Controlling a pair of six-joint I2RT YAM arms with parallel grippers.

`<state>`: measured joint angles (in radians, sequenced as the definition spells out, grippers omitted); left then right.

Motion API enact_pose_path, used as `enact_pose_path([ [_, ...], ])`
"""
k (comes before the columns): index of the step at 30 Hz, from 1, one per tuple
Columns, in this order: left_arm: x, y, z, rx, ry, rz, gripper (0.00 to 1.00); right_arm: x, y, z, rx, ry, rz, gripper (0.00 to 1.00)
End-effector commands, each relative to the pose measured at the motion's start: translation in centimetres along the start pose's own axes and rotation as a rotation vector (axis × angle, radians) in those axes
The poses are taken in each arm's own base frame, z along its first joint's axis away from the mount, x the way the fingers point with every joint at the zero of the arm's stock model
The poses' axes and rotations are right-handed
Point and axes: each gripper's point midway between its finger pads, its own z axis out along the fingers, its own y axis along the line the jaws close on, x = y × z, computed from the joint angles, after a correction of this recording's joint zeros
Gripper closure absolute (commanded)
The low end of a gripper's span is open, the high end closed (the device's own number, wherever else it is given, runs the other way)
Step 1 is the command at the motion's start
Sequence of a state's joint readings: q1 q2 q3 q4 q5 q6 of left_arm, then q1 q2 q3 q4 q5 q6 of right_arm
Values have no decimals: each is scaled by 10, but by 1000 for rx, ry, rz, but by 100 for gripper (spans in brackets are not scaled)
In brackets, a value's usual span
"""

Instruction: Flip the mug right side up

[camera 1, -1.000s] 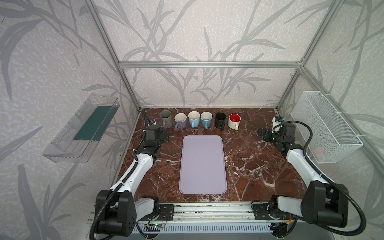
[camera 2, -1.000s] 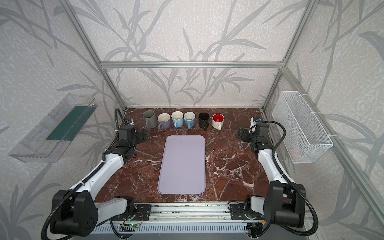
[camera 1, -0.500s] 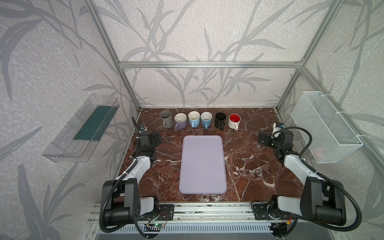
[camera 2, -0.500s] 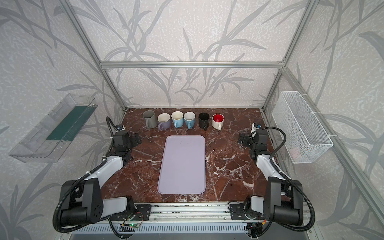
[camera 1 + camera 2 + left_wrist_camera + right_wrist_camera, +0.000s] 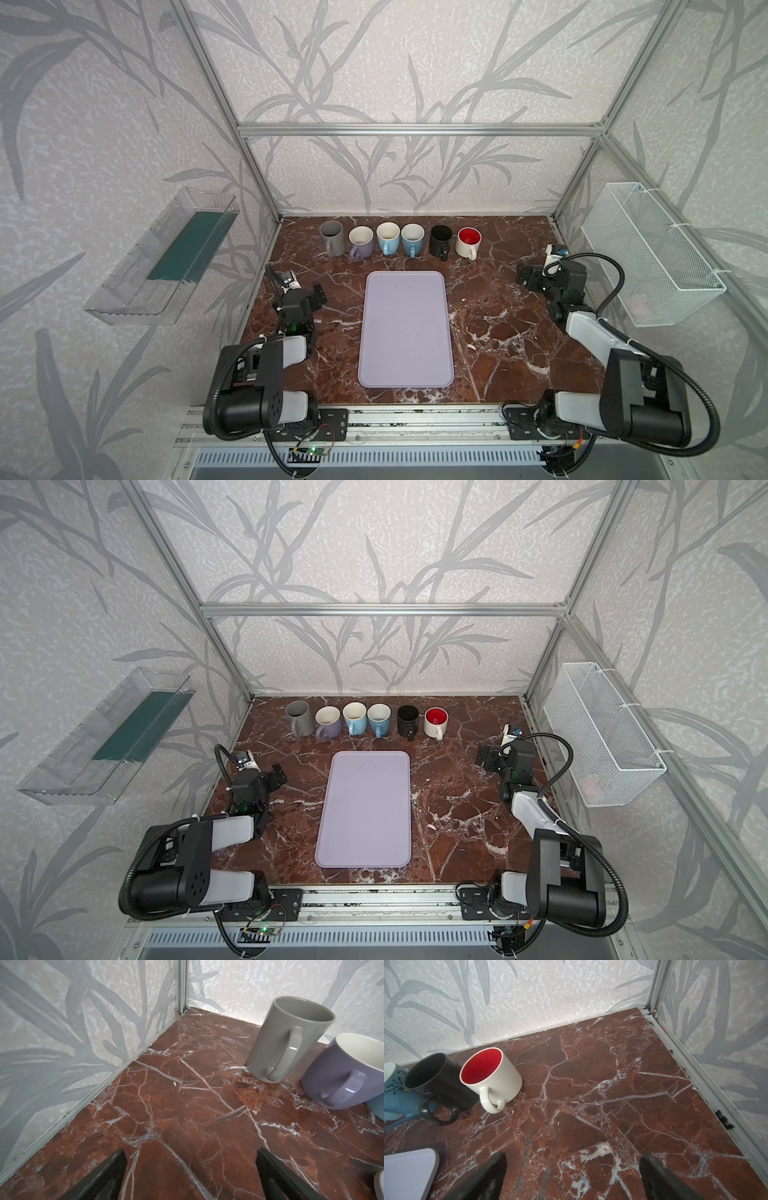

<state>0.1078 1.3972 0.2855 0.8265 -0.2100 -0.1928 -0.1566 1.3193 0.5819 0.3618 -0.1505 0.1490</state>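
Though both top views show six upright mugs (image 5: 388,245) at upper centre, only the right wrist view shows the blue mug's (image 5: 394,1095) flowers; left gripper (image 5: 192,1152) and right gripper (image 5: 574,1155) gape empty.

Nothing legible is showing anywhere: no text, label, brand or number. The blue mug (image 5: 393,1095) is carrying only a dark floral drawing, no lettering.

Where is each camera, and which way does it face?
Top views: high behind robot, looking down at tray, mugs; left arm, right arm show.
Left wrist: low, facing rear left corner, grey mug; left hand shows.
Right wrist: low, facing rear right corner, white mug; right hand shows.
Shared: grey mug, top and left wrist.
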Motion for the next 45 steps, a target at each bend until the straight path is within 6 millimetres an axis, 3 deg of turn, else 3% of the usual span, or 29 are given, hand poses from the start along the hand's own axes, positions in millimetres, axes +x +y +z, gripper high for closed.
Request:
enact_pose_path([
  [1,-23,-6,0,41,-120,-14,1,-5,3,3,-30,-45,-5,1],
  [10,-12,-22,5,79,-158,57,1,-1,8,4,-60,-42,-39,1],
  [14,-6,-27,16,55,-60,96,1,3,15,2,-99,-50,-51,1],
  [27,-8,-32,18,47,-67,122,1,35,18,9,-142,-72,-54,1],
  [36,-8,-32,18,46,-68,123,1,43,43,2,-160,-150,-198,1],
  [40,-8,-32,18,46,-68,123,1,55,56,18,-180,-126,-258,1],
  [45,-8,-32,18,47,-67,123,1,58,59,21,-196,-121,-269,1],
])
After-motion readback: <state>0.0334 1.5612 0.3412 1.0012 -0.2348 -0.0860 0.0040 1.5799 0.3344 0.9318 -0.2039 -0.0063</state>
